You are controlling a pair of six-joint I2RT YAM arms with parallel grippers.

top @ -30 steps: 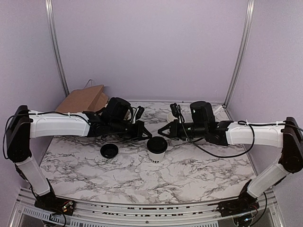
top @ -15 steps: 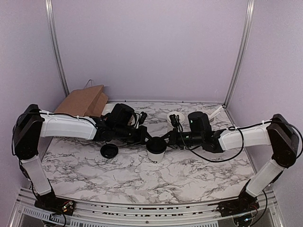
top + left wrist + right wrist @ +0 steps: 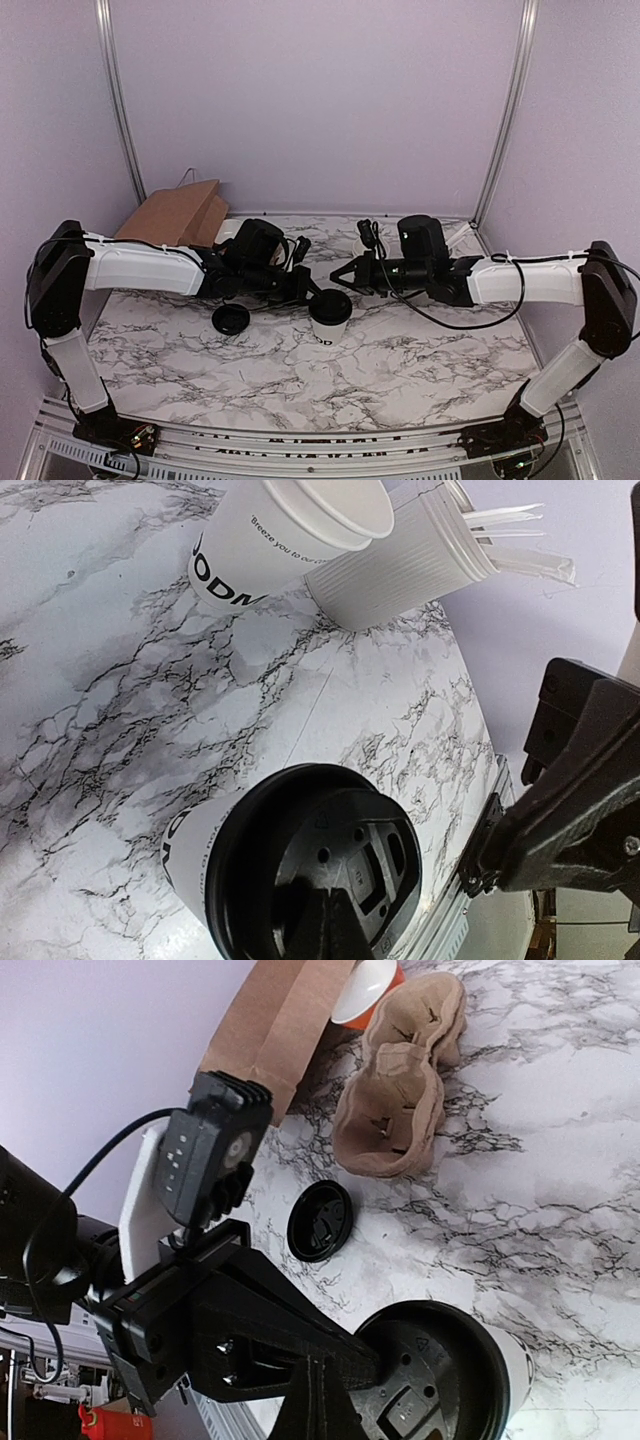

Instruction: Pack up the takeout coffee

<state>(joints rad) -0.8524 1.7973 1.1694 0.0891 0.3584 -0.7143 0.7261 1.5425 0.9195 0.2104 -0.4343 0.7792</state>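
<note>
The takeout coffee cup (image 3: pixel 328 330), white with black lettering, stands mid-table with a black lid (image 3: pixel 331 305) on it. My left gripper (image 3: pixel 316 292) is shut, and its tips lie on the lid's left edge. In the left wrist view the shut left gripper (image 3: pixel 332 902) points onto the lid (image 3: pixel 330 850). My right gripper (image 3: pixel 336 282) is shut too and hovers just above the lid's far side. The right wrist view shows the right gripper (image 3: pixel 318 1378) over the lid (image 3: pixel 440 1380), beside the left gripper's fingers (image 3: pixel 350 1355).
A loose black lid (image 3: pixel 231 319) lies left of the cup. A brown paper bag (image 3: pixel 178 212) lies at the back left, with a cardboard cup carrier (image 3: pixel 400 1090) near it. An open lettered cup (image 3: pixel 280 530), a ribbed cup stack (image 3: pixel 400 570) and wrapped utensils (image 3: pixel 510 540) sit at the back right.
My left gripper moved down onto the lid's edge. My right gripper dropped onto the lid, then lifted and drew back a little. The cup stayed put.
</note>
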